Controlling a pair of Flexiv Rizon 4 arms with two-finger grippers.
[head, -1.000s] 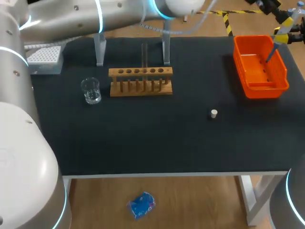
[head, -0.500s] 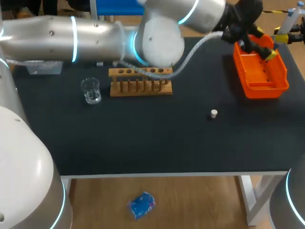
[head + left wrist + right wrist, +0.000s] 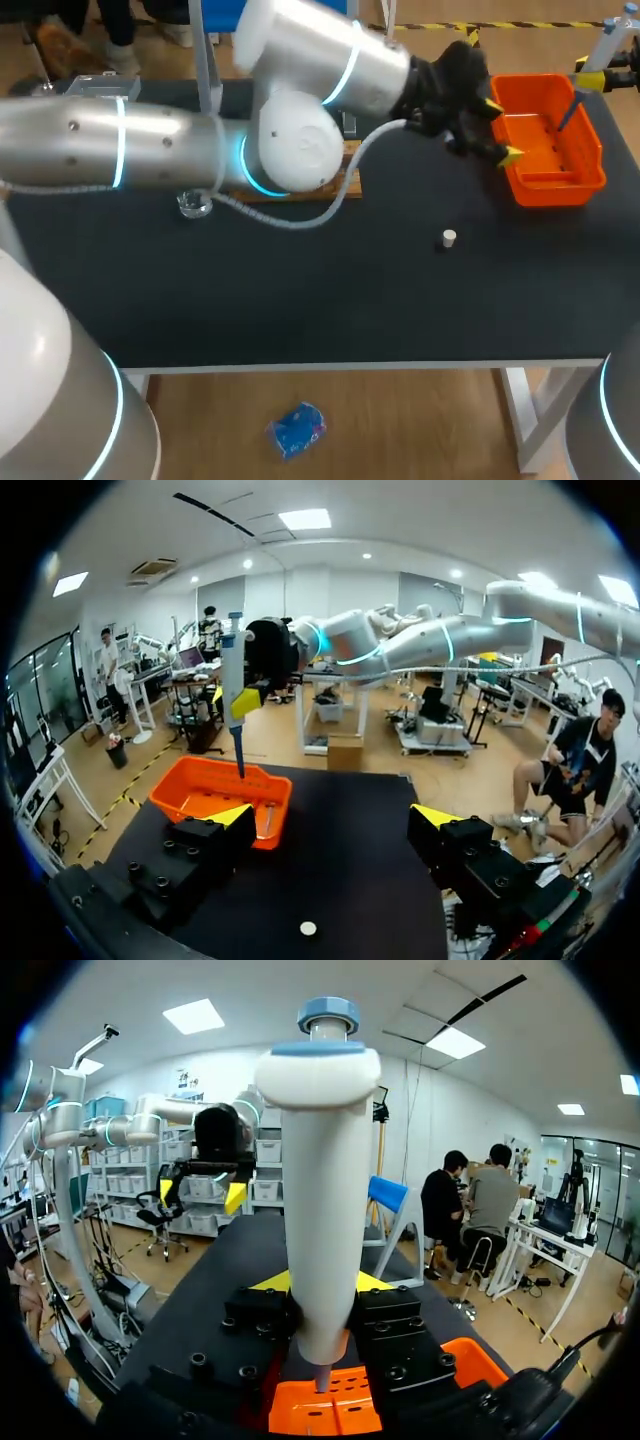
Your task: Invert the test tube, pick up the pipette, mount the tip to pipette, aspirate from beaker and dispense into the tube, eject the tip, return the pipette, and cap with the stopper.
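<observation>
The right gripper (image 3: 318, 1290) is clamped on the pipette (image 3: 316, 1190), holding it upright over the orange bin (image 3: 556, 188) at the far right of the desk (image 3: 300, 300). The left gripper (image 3: 502, 130) hangs wide open just left of the bin. The white stopper (image 3: 449, 237) lies nearer.

Glossy finish on the orange rectangular plastic bin (image 3: 555, 186); matt black table (image 3: 300, 300) top; smooth white plastic pipette (image 3: 318, 1210), blue-capped.

a black table (image 3: 330, 290) fills the middle of the frame, one white leg at the lower right. an orange bin (image 3: 556, 186) sits on it at the upper right, near the far edge. left of centre, only the end of a wooden rack (image 3: 349, 152) shows.
</observation>
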